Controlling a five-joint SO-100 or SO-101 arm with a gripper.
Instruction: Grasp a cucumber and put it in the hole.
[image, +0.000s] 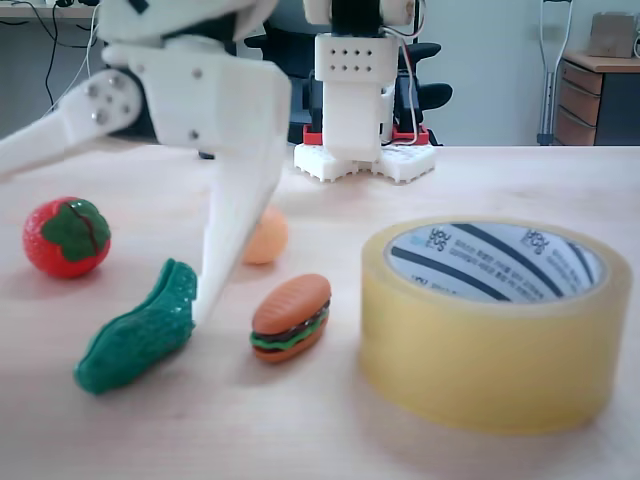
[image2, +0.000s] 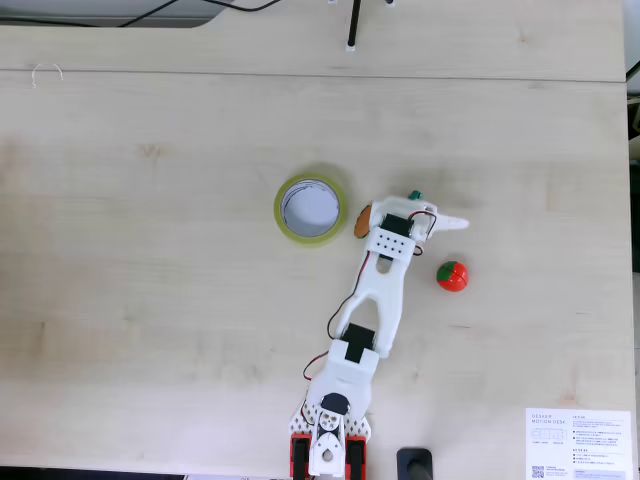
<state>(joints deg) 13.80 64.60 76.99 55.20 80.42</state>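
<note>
gripper (image: 150, 240) low over table, jaws spread wide | cucumber (image: 140, 335) flat on table, touching the lower finger's tip, not clamped | hole (image: 495, 260) in tape roll (upright, open side up) beyond that finger, burger (image: 291, 317) between.

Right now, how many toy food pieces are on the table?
4. In a fixed view: strawberry far left, cucumber front left at the gripper, burger beside the tape roll, and an orange piece behind. The arm may hide others.
</note>
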